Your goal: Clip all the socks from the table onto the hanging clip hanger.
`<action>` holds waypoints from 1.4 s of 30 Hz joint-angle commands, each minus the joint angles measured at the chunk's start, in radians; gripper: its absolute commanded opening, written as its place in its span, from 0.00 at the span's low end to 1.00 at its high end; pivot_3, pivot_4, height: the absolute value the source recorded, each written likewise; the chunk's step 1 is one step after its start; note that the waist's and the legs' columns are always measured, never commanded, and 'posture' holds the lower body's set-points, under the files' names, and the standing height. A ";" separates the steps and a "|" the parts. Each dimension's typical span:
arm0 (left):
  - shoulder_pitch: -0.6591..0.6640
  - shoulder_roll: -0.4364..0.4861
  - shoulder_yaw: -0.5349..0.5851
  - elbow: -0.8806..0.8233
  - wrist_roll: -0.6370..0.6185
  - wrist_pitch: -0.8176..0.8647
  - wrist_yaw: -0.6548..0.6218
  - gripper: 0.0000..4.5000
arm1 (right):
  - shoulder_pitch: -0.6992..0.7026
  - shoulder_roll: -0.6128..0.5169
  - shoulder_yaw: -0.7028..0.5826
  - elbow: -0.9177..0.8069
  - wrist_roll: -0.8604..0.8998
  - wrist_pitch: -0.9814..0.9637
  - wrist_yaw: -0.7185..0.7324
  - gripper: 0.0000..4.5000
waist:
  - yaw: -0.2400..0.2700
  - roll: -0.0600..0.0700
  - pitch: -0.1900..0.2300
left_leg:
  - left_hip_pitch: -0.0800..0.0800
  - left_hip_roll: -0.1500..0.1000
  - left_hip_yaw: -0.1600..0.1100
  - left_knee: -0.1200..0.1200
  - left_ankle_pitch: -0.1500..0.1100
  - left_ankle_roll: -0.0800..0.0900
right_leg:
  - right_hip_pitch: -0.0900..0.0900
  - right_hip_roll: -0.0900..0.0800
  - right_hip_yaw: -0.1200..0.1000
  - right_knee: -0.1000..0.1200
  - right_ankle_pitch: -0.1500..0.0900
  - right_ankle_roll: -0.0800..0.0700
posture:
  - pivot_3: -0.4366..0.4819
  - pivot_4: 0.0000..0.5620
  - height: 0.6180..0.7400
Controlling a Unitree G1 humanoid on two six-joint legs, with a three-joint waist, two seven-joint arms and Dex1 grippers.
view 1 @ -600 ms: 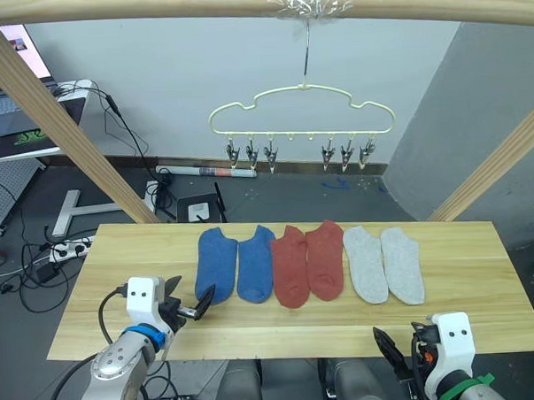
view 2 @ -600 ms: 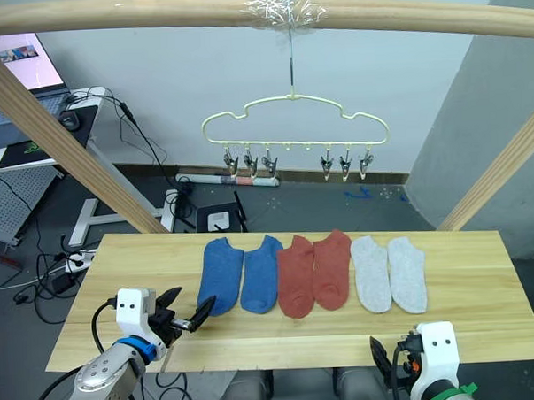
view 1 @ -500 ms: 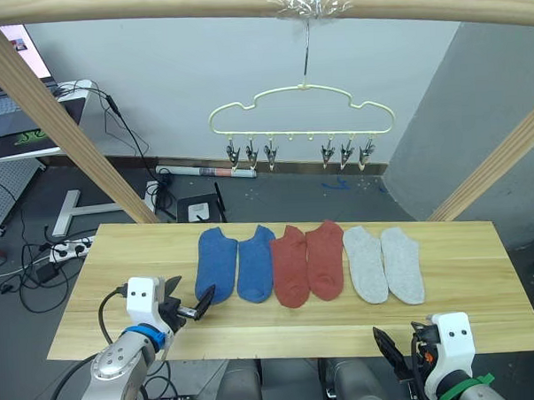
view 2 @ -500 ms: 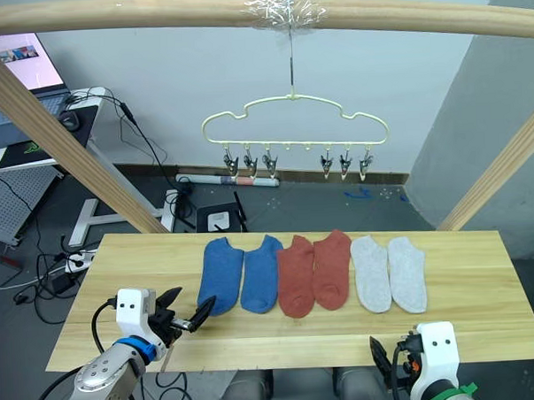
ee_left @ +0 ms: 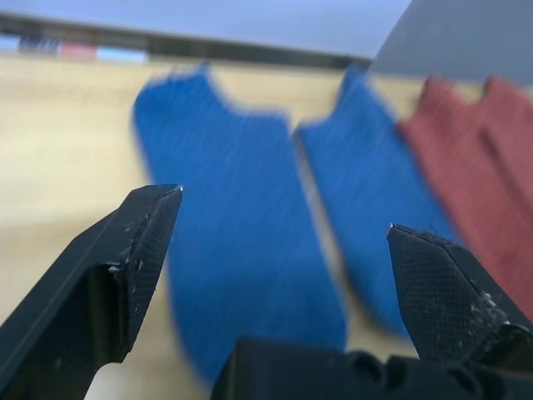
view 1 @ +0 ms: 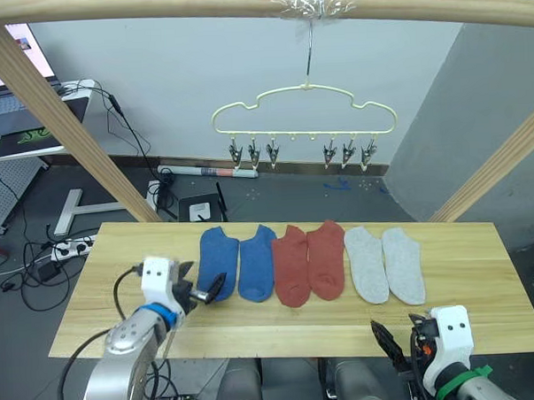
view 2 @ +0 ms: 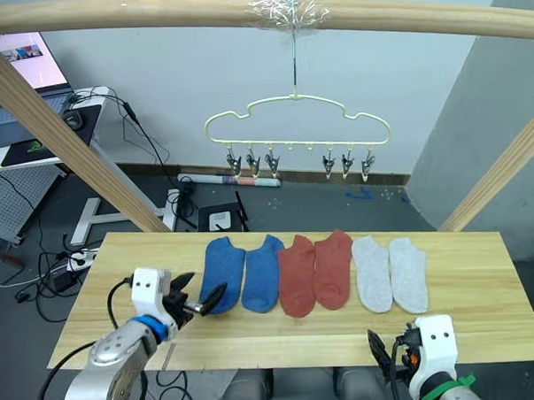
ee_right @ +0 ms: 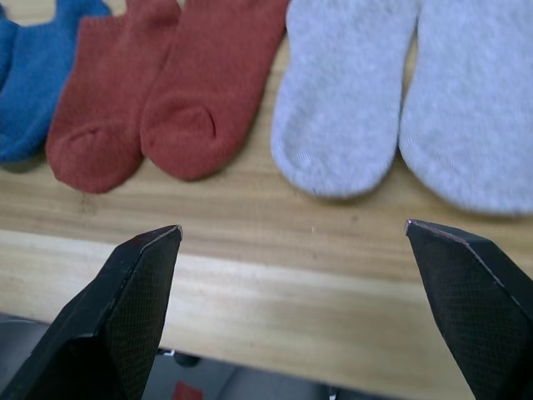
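Six socks lie side by side on the table [view 1: 465,275]: two blue [view 1: 217,261] [view 1: 256,264], two brick red [view 1: 290,268] [view 1: 325,259], two light grey [view 1: 366,265] [view 1: 403,266]. The pale yellow clip hanger [view 1: 304,110] hangs from the top pole above them, its silver clips [view 1: 253,154] empty. My left gripper [view 1: 202,285] is open just over the toe end of the leftmost blue sock [ee_left: 241,250], which shows between its fingers. At the table's front edge my right gripper [ee_right: 291,229] is open and empty, short of the red and grey toes.
Slanted wooden poles [view 1: 60,120] [view 1: 496,168] frame the table on both sides, with a horizontal pole [view 1: 152,6] overhead. A desk with a monitor [view 1: 22,60], cables and a power strip [view 1: 70,248] stand on the floor at the far left.
My left gripper has moved forward and right, from the bare wood to the toe of the leftmost blue sock. The right gripper has stayed put.
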 commanded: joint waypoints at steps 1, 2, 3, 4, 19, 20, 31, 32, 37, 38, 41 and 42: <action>-0.061 -0.008 -0.015 -0.047 -0.015 0.060 0.022 1.00 | -0.027 -0.034 -0.048 -0.056 0.037 0.034 0.018 1.00 | 0.000 0.000 0.000 | 0.000 0.000 0.000 0.000 0.000 0.000 | 0.000 0.000 0.000 0.000 0.000 0.000 | 0.55 0.42 1.00; -0.084 -0.021 -0.012 -0.048 -0.022 0.066 0.033 1.00 | -0.042 -0.044 -0.060 -0.065 0.046 0.043 0.021 1.00 | 0.000 0.000 0.000 | 0.000 0.000 0.000 0.000 0.000 0.000 | 0.000 0.000 0.001 0.000 0.000 0.001 | 0.55 0.42 1.00; -0.115 -0.037 -0.013 -0.045 -0.021 0.062 0.049 1.00 | -0.063 -0.057 -0.079 -0.077 0.063 0.057 0.026 1.00 | -0.001 0.000 0.000 | 0.000 0.000 0.000 0.000 0.000 0.000 | 0.000 0.000 0.001 0.000 0.001 0.001 | 0.55 0.42 1.00; -0.144 -0.052 -0.016 -0.044 -0.017 0.056 0.064 1.00 | -0.084 -0.070 -0.100 -0.089 0.082 0.072 0.032 1.00 | -0.001 0.000 0.000 | 0.000 0.000 0.000 0.000 0.000 0.000 | 0.000 0.000 0.001 0.000 0.001 0.001 | 0.55 0.42 1.00; -0.419 -0.192 -0.059 0.018 0.097 -0.038 0.258 0.70 | -0.614 -0.422 -0.355 -0.138 0.507 0.407 0.063 1.00 | -0.003 -0.001 0.000 | -0.001 -0.002 -0.001 0.013 0.001 0.002 | 0.005 0.002 0.002 0.001 0.008 0.007 | 0.51 0.44 1.00; -0.427 -0.194 -0.063 0.025 0.105 -0.047 0.263 0.66 | -0.648 -0.445 -0.359 -0.129 0.526 0.417 0.065 1.00 | -0.003 -0.001 0.000 | -0.001 -0.002 -0.001 0.013 0.001 0.002 | 0.005 0.002 0.002 0.001 0.008 0.007 | 0.52 0.45 1.00; -0.518 -0.202 -0.066 0.116 0.147 -0.068 0.300 0.63 | -0.838 -0.558 -0.350 -0.125 0.688 0.477 -0.029 1.00 | -0.004 -0.004 0.012 | -0.001 -0.002 -0.002 0.013 0.001 0.002 | 0.005 0.002 0.001 0.001 0.009 0.006 | 0.46 0.49 1.00; -0.532 -0.208 -0.068 0.131 0.147 -0.069 0.302 0.63 | -0.836 -0.560 -0.349 -0.135 0.702 0.480 -0.045 1.00 | -0.005 -0.005 0.013 | -0.002 -0.002 -0.002 0.013 0.001 0.002 | 0.005 0.002 0.001 0.001 0.008 0.007 | 0.46 0.50 1.00; -0.595 -0.231 -0.074 0.202 0.157 -0.089 0.312 0.63 | -0.830 -0.573 -0.342 -0.167 0.770 0.480 -0.122 1.00 | -0.009 -0.006 0.019 | -0.002 -0.002 -0.002 0.013 0.001 0.002 | 0.005 0.002 0.002 0.001 0.009 0.007 | 0.42 0.53 1.00; -0.604 -0.236 -0.074 0.213 0.158 -0.095 0.313 0.63 | -0.831 -0.578 -0.341 -0.170 0.783 0.478 -0.137 1.00 | -0.010 -0.006 0.020 | -0.002 -0.002 -0.002 0.013 0.001 0.002 | 0.005 0.002 0.001 0.001 0.009 0.007 | 0.42 0.53 1.00; -0.638 -0.251 -0.077 0.255 0.163 -0.116 0.323 0.63 | -0.855 -0.600 -0.334 -0.176 0.828 0.465 -0.182 1.00 | -0.014 -0.006 0.022 | -0.002 -0.002 -0.002 0.013 0.001 0.002 | 0.005 0.002 0.002 0.001 0.008 0.007 | 0.40 0.53 1.00; -0.648 -0.257 -0.076 0.268 0.164 -0.123 0.328 0.63 | -0.869 -0.610 -0.328 -0.175 0.840 0.461 -0.194 1.00 | -0.017 -0.006 0.023 | -0.002 -0.002 -0.002 0.013 0.001 0.002 | 0.005 0.002 0.002 0.001 0.008 0.007 | 0.39 0.53 1.00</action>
